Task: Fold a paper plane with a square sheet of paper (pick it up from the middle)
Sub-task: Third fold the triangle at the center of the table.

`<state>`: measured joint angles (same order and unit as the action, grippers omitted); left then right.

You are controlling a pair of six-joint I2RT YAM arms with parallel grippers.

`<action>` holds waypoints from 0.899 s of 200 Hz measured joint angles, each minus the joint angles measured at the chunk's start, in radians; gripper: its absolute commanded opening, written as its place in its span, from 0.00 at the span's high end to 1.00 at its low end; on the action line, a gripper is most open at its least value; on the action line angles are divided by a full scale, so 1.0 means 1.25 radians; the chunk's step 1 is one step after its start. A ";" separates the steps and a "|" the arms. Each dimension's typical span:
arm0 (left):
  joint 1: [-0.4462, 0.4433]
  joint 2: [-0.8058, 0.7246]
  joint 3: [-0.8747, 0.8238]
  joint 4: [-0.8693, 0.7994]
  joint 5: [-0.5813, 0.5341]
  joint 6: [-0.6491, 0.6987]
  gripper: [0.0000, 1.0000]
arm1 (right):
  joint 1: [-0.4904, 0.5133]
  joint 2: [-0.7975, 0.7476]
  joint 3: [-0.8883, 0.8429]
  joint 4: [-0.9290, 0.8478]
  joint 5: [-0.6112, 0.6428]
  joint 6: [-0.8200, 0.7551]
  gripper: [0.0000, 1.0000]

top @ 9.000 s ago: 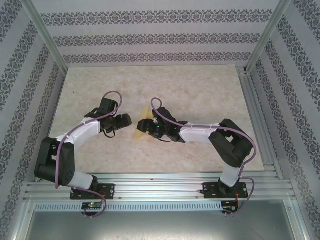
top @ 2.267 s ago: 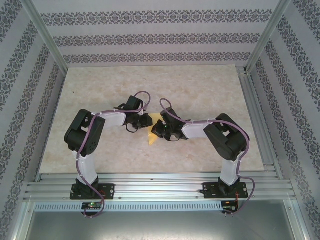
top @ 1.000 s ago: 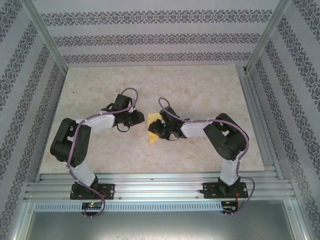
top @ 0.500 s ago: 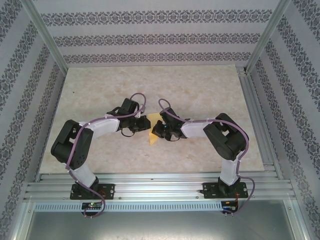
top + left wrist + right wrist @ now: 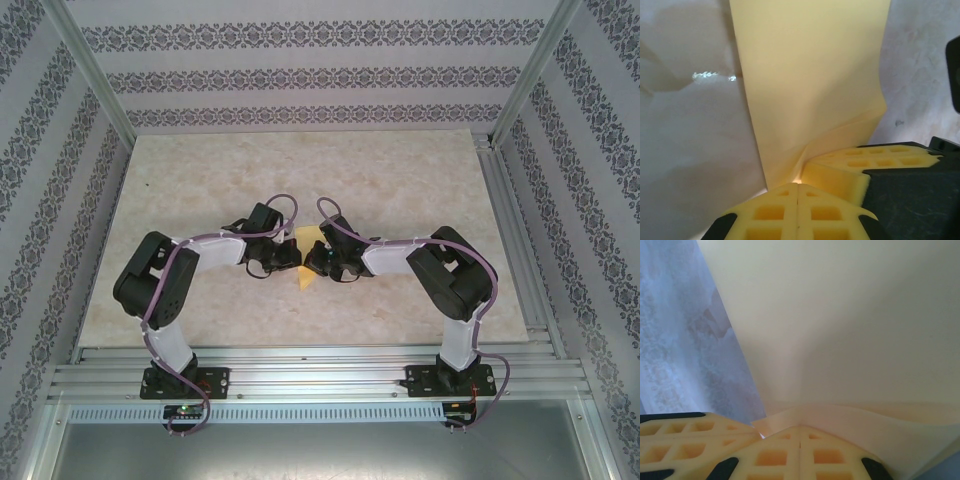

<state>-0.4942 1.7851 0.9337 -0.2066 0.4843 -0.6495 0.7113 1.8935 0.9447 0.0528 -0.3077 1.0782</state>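
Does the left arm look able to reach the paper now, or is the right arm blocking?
Likely yes: the left pincer looks shut on the paper, and the right pincer grips it from the opposite side.

The table [image 5: 400, 180] is a pale beige marbled slab; aluminium rails [image 5: 320, 362] run along its near and right edges; a yellow paper [image 5: 304, 277] sits near its middle; in the left wrist view the paper's left edge casts a shadow on the table.
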 measured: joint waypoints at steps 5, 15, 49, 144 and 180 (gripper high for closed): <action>0.000 0.003 0.000 0.000 0.000 0.000 0.99 | 0.000 0.000 0.000 0.000 0.000 0.000 1.00; 0.000 0.009 0.000 0.002 0.000 0.000 0.99 | 0.000 0.000 0.000 0.000 0.000 0.000 1.00; 0.000 0.023 0.001 0.004 0.000 -0.004 0.98 | 0.000 0.000 0.000 0.000 0.000 0.000 1.00; 0.000 0.027 0.006 0.002 -0.016 -0.006 0.99 | -0.005 -0.009 -0.020 0.031 -0.014 -0.006 1.00; -0.003 0.027 0.005 0.002 -0.021 -0.005 0.99 | -0.006 -0.059 -0.045 0.041 -0.037 -0.022 1.00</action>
<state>-0.4980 1.8191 0.9405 -0.2035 0.4583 -0.6563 0.7040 1.8202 0.8886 0.1036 -0.3542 1.0512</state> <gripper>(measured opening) 0.064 0.044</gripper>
